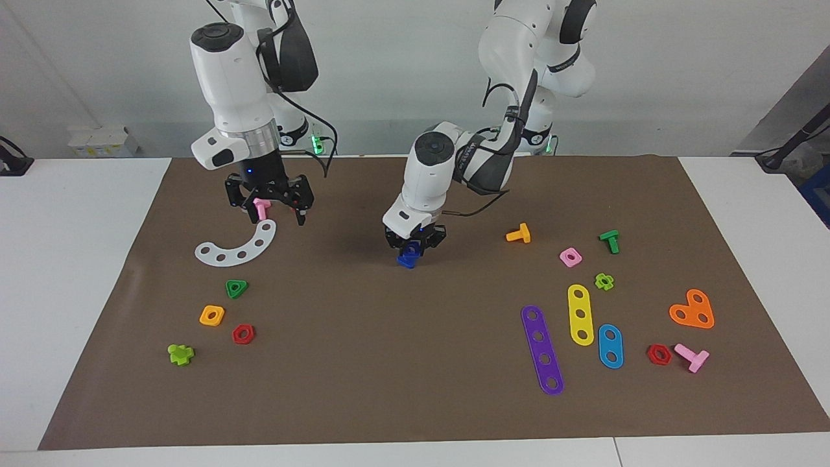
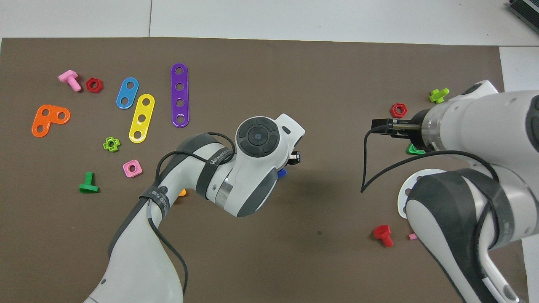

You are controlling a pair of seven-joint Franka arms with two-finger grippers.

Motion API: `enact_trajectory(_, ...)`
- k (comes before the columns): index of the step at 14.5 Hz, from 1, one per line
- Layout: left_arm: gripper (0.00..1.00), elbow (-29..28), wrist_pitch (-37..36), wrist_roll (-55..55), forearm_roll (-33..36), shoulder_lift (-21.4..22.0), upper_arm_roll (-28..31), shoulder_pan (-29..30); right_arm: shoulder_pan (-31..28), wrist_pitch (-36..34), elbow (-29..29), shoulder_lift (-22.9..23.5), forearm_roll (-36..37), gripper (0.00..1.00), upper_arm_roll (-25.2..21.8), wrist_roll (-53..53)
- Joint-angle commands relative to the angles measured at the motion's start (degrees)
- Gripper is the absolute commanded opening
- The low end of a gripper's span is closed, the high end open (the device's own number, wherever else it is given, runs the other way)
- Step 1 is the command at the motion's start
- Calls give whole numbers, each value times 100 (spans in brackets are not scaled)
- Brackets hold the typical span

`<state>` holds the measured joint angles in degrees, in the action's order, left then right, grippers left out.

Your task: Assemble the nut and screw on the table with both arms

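My left gripper (image 1: 414, 248) hangs low over the middle of the brown mat (image 1: 415, 363), shut on a small dark-blue piece, the screw (image 1: 407, 259). A sliver of the screw shows under the wrist in the overhead view (image 2: 282, 172). I cannot make out the dark-blue nut apart from it, and it shows nowhere else. My right gripper (image 1: 272, 209) is open and empty, high above the mat at the right arm's end, over a pink bolt (image 1: 262, 208) beside a white curved strip (image 1: 237, 248).
A green triangular nut (image 1: 237, 288), orange square nut (image 1: 212, 315) and red hex nut (image 1: 243, 334) lie at the right arm's end. An orange bolt (image 1: 519, 233), pink square nut (image 1: 570, 257) and coloured strips (image 1: 542, 350) lie at the left arm's end. A red bolt (image 2: 383, 235) lies near the right arm.
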<state>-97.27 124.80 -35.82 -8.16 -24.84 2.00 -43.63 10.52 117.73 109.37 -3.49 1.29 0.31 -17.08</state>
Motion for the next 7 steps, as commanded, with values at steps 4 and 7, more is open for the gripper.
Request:
enact_trajectory(4, 0, -476, 324, -39, 25, 58, 108, -251, -480, -750, -652, 93, -32, 100, 39, 1603)
enact_trajectory(7, 0, -714, 572, -39, 25, 84, 117, -339, -542, -1190, -1118, 251, 46, 100, 39, 1620)
